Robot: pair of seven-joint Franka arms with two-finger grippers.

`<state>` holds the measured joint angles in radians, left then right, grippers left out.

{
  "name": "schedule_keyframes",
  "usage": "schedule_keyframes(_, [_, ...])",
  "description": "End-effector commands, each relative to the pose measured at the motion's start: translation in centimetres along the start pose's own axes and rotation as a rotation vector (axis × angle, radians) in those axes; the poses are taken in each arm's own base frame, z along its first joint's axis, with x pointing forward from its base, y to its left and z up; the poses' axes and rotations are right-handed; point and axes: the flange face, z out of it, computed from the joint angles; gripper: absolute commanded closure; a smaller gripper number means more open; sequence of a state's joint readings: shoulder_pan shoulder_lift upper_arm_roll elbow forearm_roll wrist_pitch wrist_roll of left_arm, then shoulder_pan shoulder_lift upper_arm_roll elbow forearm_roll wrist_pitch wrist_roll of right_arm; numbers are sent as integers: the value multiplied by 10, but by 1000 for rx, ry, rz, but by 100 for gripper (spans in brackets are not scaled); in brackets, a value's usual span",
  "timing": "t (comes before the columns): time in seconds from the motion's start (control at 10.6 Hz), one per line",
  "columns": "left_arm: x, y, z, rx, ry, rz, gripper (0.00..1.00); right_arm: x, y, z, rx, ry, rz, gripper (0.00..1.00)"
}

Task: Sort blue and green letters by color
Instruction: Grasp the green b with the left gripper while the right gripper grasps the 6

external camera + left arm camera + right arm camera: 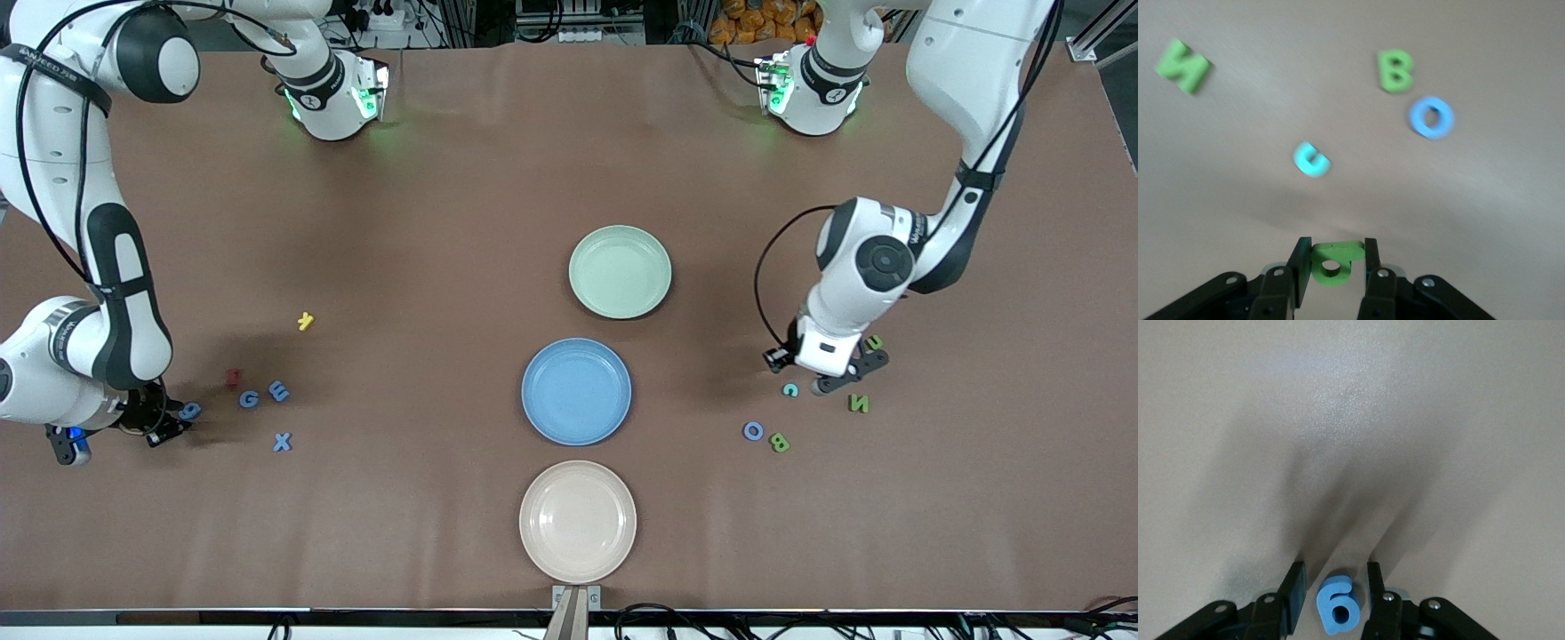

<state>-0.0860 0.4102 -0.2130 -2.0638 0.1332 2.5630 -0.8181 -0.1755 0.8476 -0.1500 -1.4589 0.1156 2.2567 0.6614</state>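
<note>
Lower right of front view: left gripper [1332,261] clenched on olive green foam letter [1333,259]. Lower left: right gripper [1333,585] released, straddling blue foam piece [1337,608].

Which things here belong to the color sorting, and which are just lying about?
Job:
- blue letters G, E, X, O
- blue piece between right pincer fingers
- green letters B, N
- green piece in left pincer
- blue plate, green plate

Lying about:
- yellow letter
- dark red letter
- cyan letter
- beige plate

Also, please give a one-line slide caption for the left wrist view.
Left gripper jaws shut on green letter, above loose N, B, O.
</note>
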Motion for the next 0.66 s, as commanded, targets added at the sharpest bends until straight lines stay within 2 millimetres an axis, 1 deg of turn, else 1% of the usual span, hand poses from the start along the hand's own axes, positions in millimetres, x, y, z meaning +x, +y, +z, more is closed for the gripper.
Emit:
schedule_keyframes(0.0, [-57,52,-16,-24,-25,-51,100,-6,0,9,10,-23,-4,57])
schedule_keyframes(0.09, [-81,72,-16,-27,-33,-54,100,-7,-1,8,13,-24,-1,55])
schedule_keyframes(0.19, [-105,87,-16,-5,-49,-44,100,-7,-2,8,14,-25,-1,55])
schedule_keyframes(0.38, [-144,109,-17,18,-64,-18,100,-9,-3,8,13,-26,-1,55])
schedule_keyframes(0.57, [-184,133,-24,4,-80,-8,100,-10,-5,7,30,-38,11,54])
